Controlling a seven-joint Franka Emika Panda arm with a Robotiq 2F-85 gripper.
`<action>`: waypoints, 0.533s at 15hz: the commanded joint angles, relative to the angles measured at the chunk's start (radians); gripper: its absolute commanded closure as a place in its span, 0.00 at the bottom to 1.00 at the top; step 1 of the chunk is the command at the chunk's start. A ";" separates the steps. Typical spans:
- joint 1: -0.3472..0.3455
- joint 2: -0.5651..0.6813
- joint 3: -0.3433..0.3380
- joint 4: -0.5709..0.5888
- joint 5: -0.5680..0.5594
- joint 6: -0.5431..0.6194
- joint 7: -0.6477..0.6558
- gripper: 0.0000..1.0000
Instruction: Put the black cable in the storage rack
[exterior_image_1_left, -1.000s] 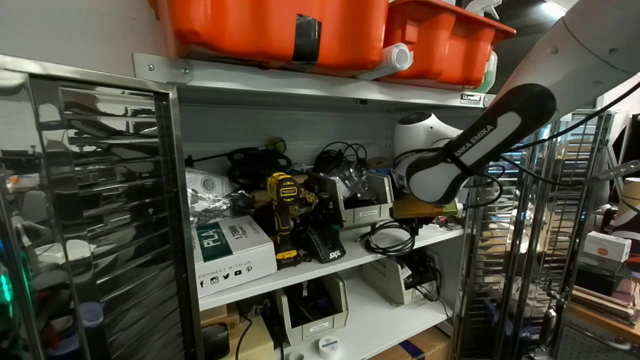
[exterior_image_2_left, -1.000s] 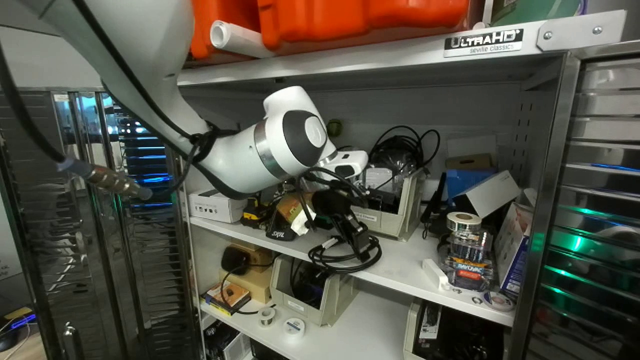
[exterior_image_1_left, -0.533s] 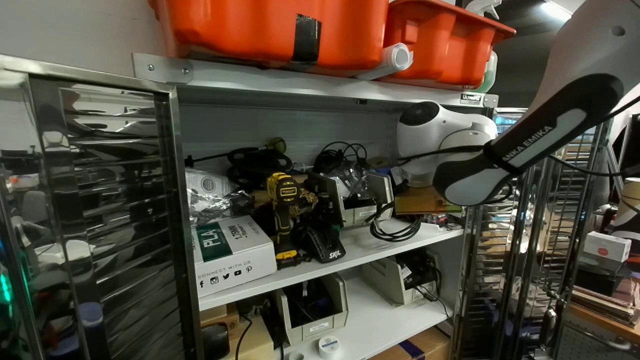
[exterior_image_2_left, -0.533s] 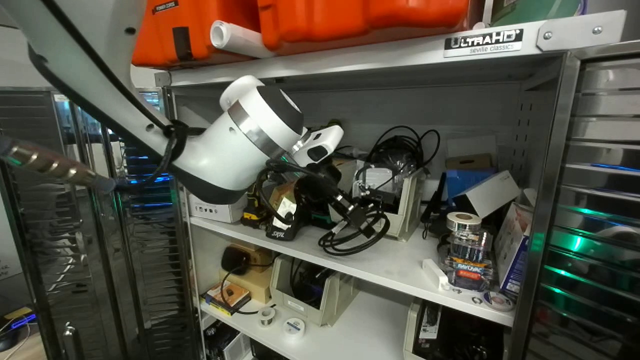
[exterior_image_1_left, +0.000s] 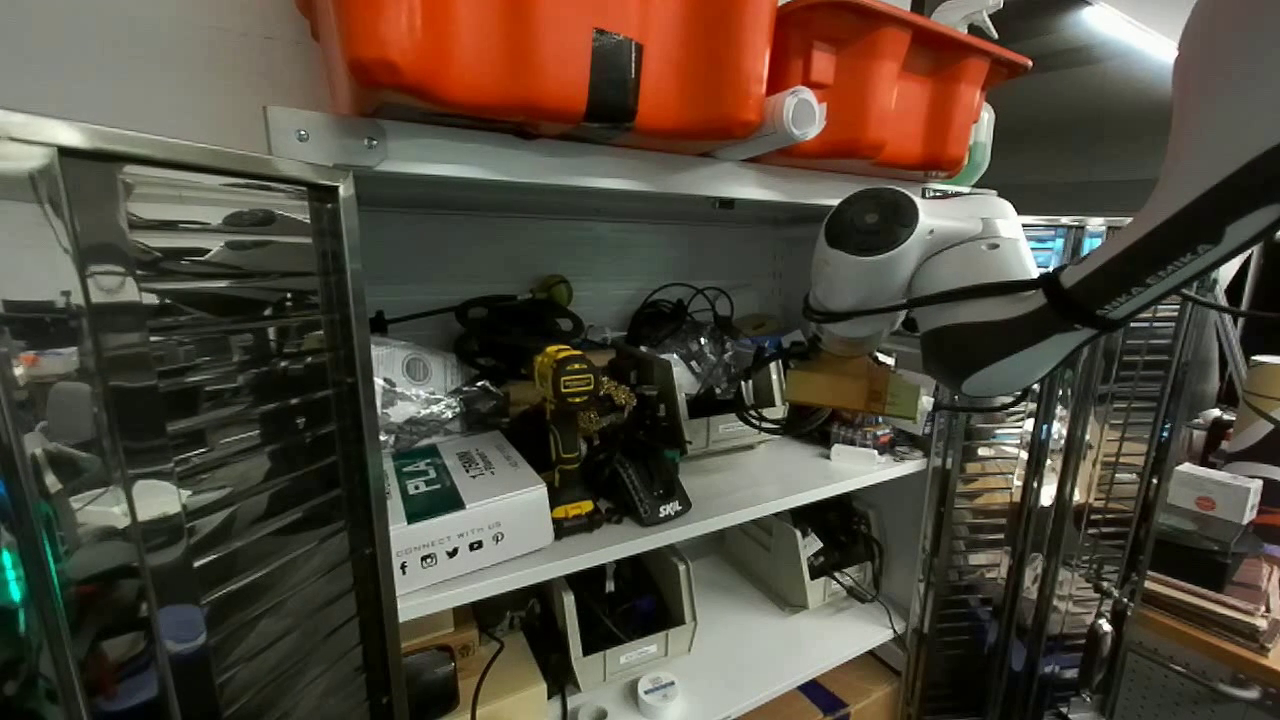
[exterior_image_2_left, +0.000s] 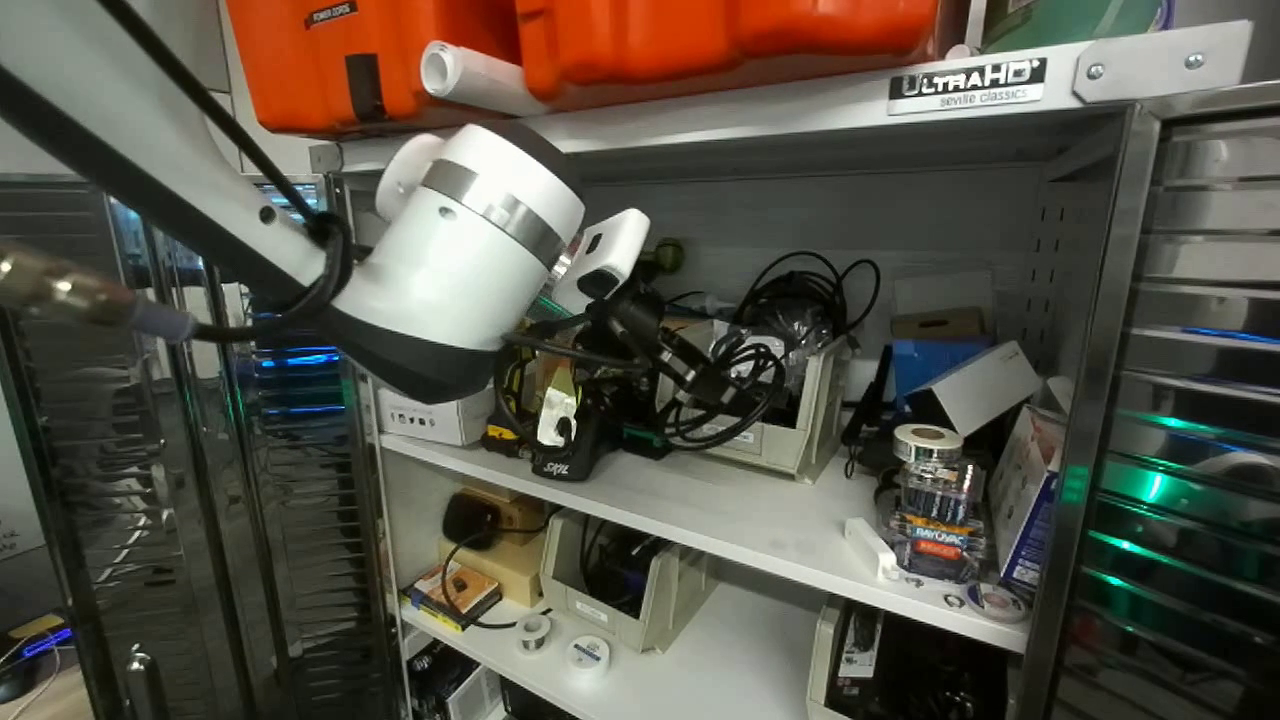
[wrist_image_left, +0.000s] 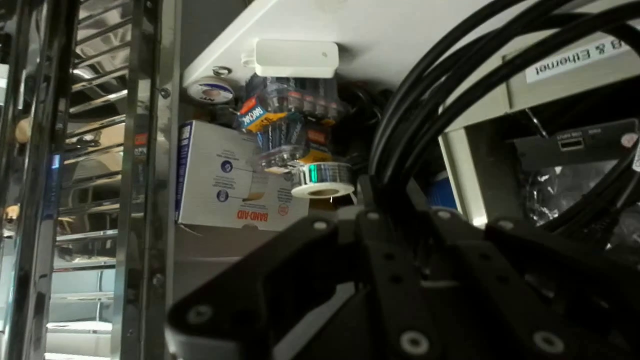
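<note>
Orange tubs (exterior_image_1_left: 555, 65) crown the storage rack (exterior_image_2_left: 780, 530) up top in both exterior views, and look, the gripper (wrist_image_left: 390, 194) pinches the black cable (wrist_image_left: 397, 137) near wrist-view centre!

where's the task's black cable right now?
In the wrist view, the black cable is gripped in the tool, arching toward the upper right in front of the Ethernet-labelled bin.

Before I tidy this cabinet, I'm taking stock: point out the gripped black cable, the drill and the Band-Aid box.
Black cable (wrist_image_left: 392, 150), wrist view: on its bundled strands.
Drill (exterior_image_1_left: 567, 430), in an exterior view: on its handle.
Band-Aid box (wrist_image_left: 232, 177), wrist view: on its printed face.
</note>
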 joint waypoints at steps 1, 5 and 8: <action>-0.009 0.035 -0.014 0.063 -0.129 0.055 0.186 0.91; -0.017 0.154 -0.026 0.185 -0.185 0.085 0.320 0.90; -0.020 0.242 -0.021 0.294 -0.165 0.099 0.380 0.90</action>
